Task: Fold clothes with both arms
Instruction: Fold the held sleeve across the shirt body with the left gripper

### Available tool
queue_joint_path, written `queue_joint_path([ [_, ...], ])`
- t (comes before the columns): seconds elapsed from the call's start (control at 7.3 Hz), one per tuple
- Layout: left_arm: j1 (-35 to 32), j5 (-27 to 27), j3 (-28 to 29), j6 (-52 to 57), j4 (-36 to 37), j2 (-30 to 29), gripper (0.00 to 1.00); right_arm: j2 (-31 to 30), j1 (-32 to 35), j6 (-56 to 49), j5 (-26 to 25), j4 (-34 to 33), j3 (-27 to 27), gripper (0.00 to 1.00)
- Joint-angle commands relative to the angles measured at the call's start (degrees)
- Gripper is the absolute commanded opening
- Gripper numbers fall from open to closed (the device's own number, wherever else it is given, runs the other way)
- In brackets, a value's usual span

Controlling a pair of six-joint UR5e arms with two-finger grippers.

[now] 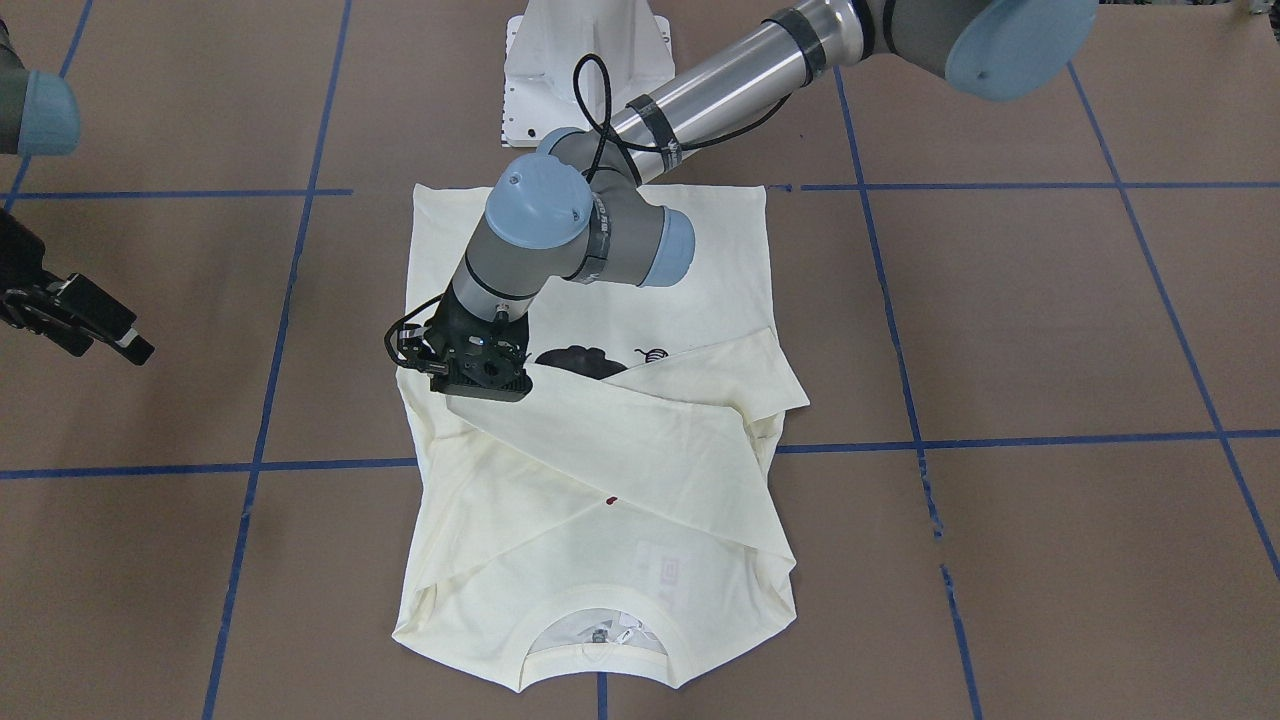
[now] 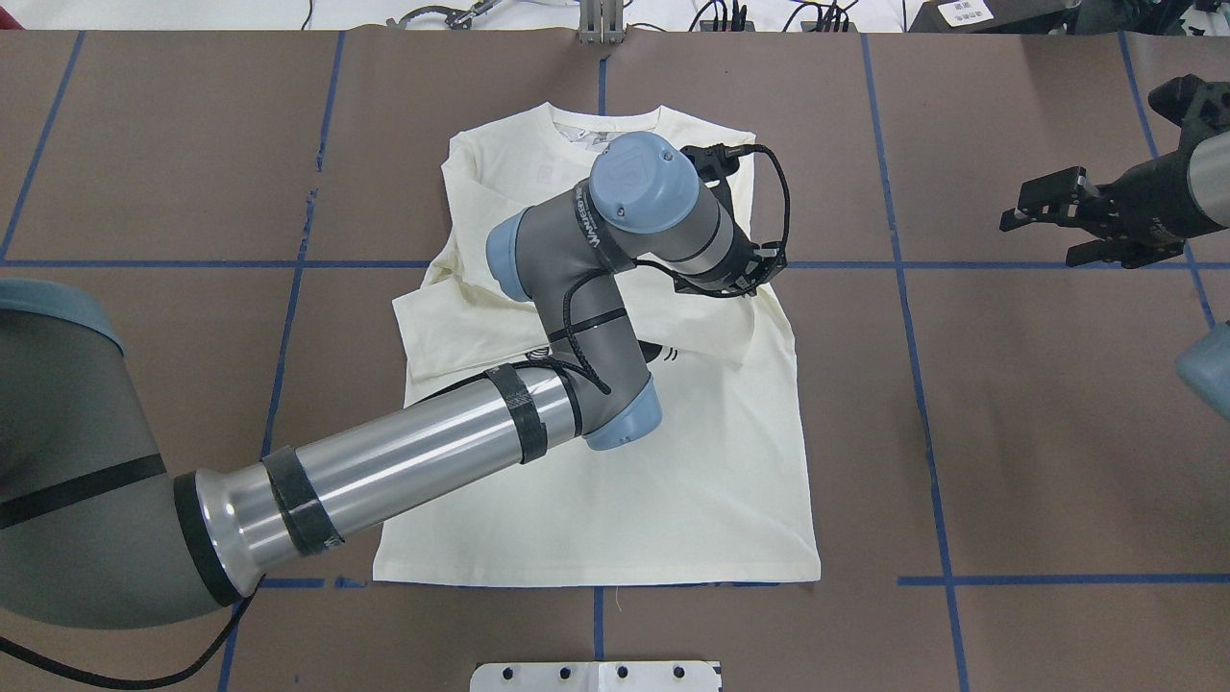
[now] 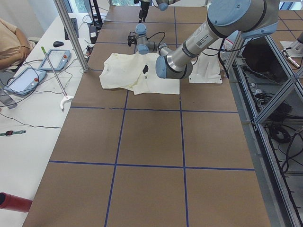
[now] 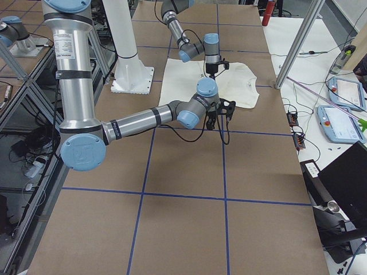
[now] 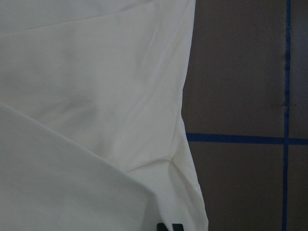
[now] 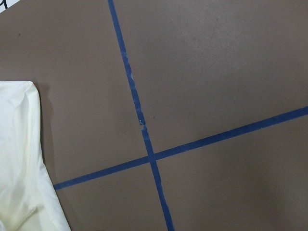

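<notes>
Cream long-sleeved T-shirt (image 1: 620, 520) lay flat, print side up, mid brown tape-gridded table (image 1: 1050, 330), collar away from robot, both sleeves crossed over chest. L black two-finger gripper (image 1: 478, 383) sat low at cuff end of upper sleeve (image 1: 650, 430), by shirt's side edge; fingers clamped on sleeve cloth. R black gripper (image 2: 1045, 229) hovered well apart, fingers spread, empty. Prob. step: laying sleeve down. To do it well: let go w/ cuff inside shirt outline, lift straight up, no drag.
</notes>
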Motion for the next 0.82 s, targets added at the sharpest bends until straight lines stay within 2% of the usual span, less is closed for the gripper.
queue_joint_path([
  [0.0,3.0,5.5,3.6,-1.2,-2.6,-2.3,0.0,0.1,-0.1,0.1,-0.1,0.1,0.0,1.0],
  [0.14,4.1,8.8,4.0,-1.5,-5.2,-2.5,0.16,0.1,-0.1,0.1,-0.2,0.1,-0.2,1.0],
  [0.27,3.9,8.9,3.9,-2.0,-6.0,-2.3,0.5,0.0,-0.1,0.1,-0.2,0.1,-0.2,1.0],
  [0.41,2.3,8.5,1.6,-2.8,-5.9,-2.0,0.55,0.4,-0.6,0.3,-0.8,0.1,-0.2,1.0],
  [0.55,-0.9,6.2,-0.2,-2.8,-5.7,-1.0,0.55,1.1,-2.6,1.0,-1.8,0.1,0.1,1.0],
  [0.68,-4.9,0.1,-3.6,-2.5,-4.7,2.2,0.55,1.7,-6.9,4.2,-6.1,0.1,1.0,1.0],
])
